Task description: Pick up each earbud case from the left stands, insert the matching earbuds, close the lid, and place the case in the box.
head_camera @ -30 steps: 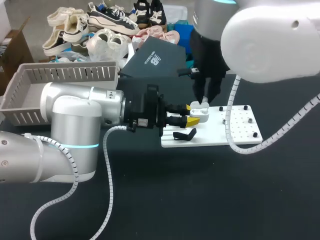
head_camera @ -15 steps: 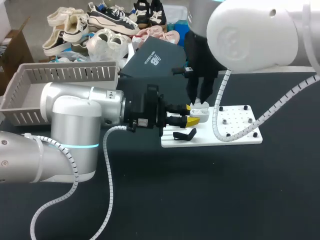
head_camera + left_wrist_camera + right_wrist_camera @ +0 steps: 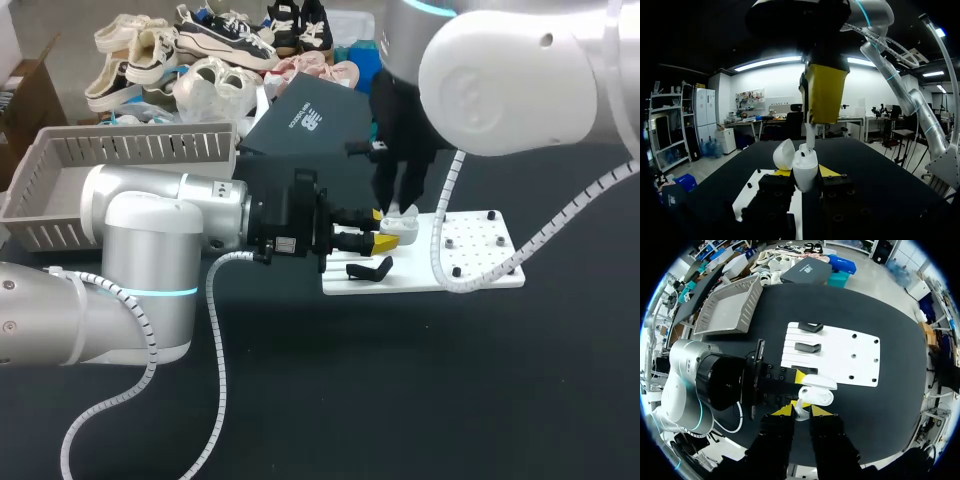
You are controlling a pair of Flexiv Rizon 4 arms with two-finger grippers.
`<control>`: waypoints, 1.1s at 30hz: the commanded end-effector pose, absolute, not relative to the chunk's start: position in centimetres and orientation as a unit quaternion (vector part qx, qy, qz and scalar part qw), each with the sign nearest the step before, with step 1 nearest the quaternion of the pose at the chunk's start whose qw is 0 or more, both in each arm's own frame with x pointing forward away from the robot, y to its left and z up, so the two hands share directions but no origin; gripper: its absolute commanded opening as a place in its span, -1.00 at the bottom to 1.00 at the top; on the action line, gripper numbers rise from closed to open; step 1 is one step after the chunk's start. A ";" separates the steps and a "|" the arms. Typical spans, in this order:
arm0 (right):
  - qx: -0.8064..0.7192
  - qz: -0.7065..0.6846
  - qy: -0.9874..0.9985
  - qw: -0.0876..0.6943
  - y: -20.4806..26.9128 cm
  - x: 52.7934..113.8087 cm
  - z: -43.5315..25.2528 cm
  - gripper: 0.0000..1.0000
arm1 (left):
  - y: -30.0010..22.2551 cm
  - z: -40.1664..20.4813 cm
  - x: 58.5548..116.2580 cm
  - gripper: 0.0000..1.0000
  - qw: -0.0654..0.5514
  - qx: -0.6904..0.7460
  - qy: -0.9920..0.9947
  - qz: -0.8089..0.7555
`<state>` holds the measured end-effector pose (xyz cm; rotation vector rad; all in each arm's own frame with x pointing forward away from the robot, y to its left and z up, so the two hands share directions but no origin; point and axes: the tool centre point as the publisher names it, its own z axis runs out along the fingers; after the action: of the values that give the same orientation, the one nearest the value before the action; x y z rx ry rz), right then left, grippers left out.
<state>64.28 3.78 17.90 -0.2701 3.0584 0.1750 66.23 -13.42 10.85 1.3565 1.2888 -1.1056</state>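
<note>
My left gripper [image 3: 388, 228] is shut on a white earbud case [image 3: 403, 231] and holds it level over the left end of the white plate [image 3: 480, 258]. In the left wrist view the case [image 3: 805, 169] stands between my fingers with its lid [image 3: 784, 154] open. My right gripper [image 3: 400, 207] hangs straight above it, shut on a white earbud [image 3: 800, 408]. That earbud's stem [image 3: 810, 139] points down into the open case [image 3: 818, 390]. In the right wrist view my right gripper [image 3: 801, 414] sits directly over the case and the left gripper [image 3: 801, 388].
Black stands [image 3: 808, 347] sit on the plate's left part; one [image 3: 370, 269] lies just in front of the held case. A grey slatted basket [image 3: 130, 150] is at the back left. A dark lidded box [image 3: 310, 120] lies behind the plate.
My right arm has shifted a little to the left above the case, with the earbud still in its fingers. The left arm and the case have stayed put.
</note>
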 end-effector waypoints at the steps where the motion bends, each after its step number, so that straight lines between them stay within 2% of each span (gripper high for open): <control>1: -0.089 0.059 0.994 0.035 3.6 64.2 17.5 -1.00 | -13.4 10.8 66.2 -1.00 0.467 0.552 0.525 -0.450; 33: -0.082 0.046 0.995 0.035 3.8 65.3 16.1 -1.00 | -13.4 10.8 66.2 -1.00 0.467 0.552 0.525 -0.450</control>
<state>65.33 3.66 16.23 -0.2547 3.0595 0.1451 66.23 -13.41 10.85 1.3564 1.2890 -1.1055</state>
